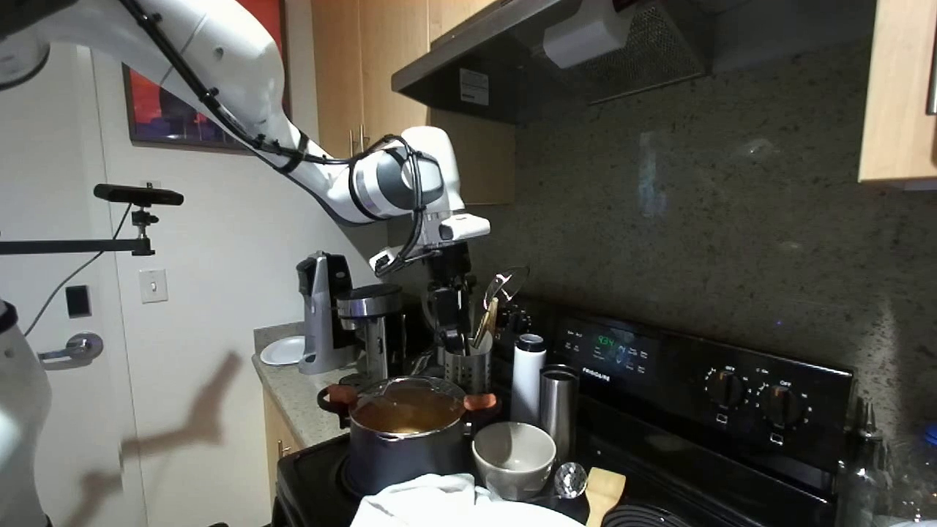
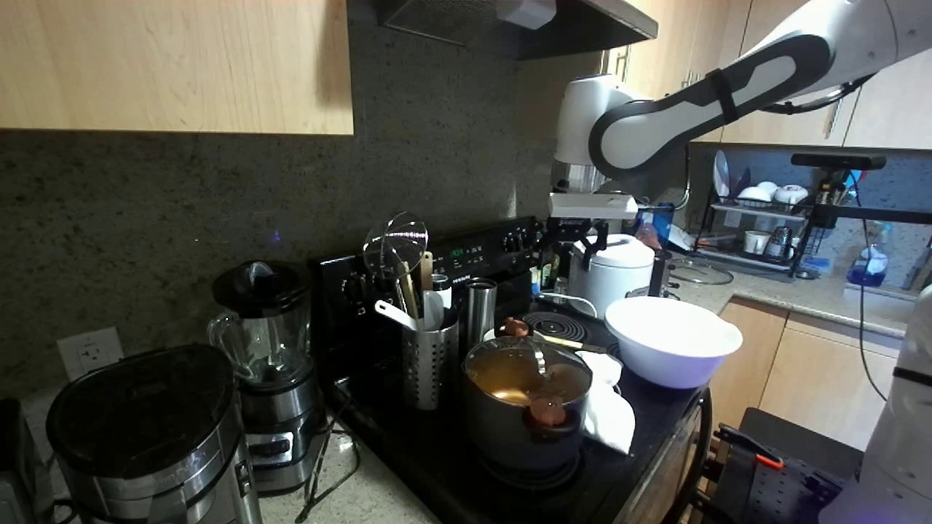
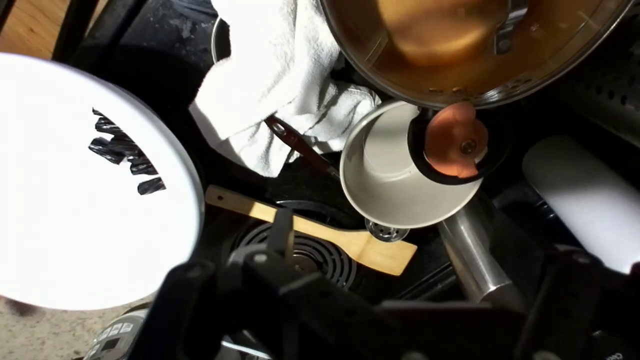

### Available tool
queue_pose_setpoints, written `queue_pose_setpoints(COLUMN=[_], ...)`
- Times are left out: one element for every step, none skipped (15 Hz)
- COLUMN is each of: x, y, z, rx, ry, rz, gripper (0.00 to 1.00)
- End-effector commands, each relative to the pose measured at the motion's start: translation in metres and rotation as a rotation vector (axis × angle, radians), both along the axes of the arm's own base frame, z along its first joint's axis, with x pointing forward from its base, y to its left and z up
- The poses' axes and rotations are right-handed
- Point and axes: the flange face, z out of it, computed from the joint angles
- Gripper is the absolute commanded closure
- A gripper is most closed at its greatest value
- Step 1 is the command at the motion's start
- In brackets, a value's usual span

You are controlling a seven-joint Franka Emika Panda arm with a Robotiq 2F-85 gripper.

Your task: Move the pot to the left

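gripper is hanging over the stove, jaws spread, pot is sitting on a burner, small bowl is standing beside it

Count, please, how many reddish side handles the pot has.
2. In an exterior view, a reddish handle is on the left of the pot, the opposite handle on the right, near the pale bowl.
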Motion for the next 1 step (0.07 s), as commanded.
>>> queue_pose_setpoints(x=[0.0002], y=[-0.0002], z=[0.0007], rx=[0.000], ry=[0.000], rz=[0.000], gripper=[0.00])
